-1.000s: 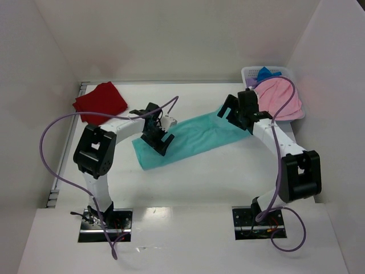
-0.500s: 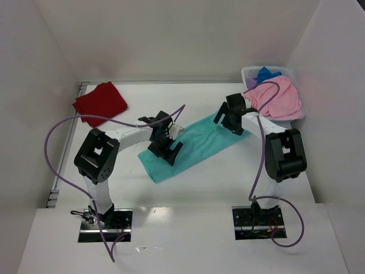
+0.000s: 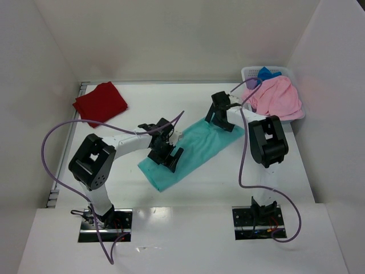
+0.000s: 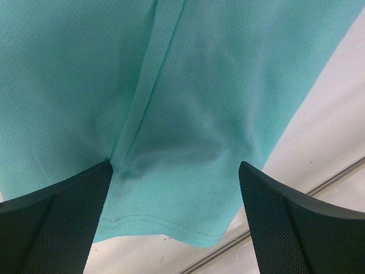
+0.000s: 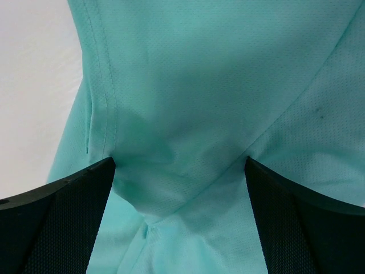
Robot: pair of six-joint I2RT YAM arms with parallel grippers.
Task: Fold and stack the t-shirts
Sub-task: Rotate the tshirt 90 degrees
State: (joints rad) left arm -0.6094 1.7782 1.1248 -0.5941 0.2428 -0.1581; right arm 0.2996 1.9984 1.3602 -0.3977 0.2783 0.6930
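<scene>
The teal t-shirt (image 3: 199, 142) lies on the table as a long folded strip, running from near left to far right. My left gripper (image 3: 166, 155) is open over its near-left part, fingers straddling a puckered fold close to the hem (image 4: 171, 231). My right gripper (image 3: 220, 113) is open over its far-right end, fingers either side of a bunched seam (image 5: 149, 225). Teal fabric (image 4: 228, 85) fills both wrist views (image 5: 199, 68). The dark red t-shirt (image 3: 100, 103) lies folded at the far left. Pink (image 3: 278, 98), blue (image 3: 266, 73) and purple (image 3: 251, 84) t-shirts lie in the basket.
The white perforated basket (image 3: 246, 72) stands at the far right corner against the side wall. White walls enclose the table on three sides. A metal rail (image 3: 63, 165) runs along the table's left edge. Purple cables loop off both arms.
The left gripper has slid toward the near-left end of the teal shirt. The right arm has swung left and forward, its gripper now at the shirt's far-right end. The strip sits shorter and shifted.
</scene>
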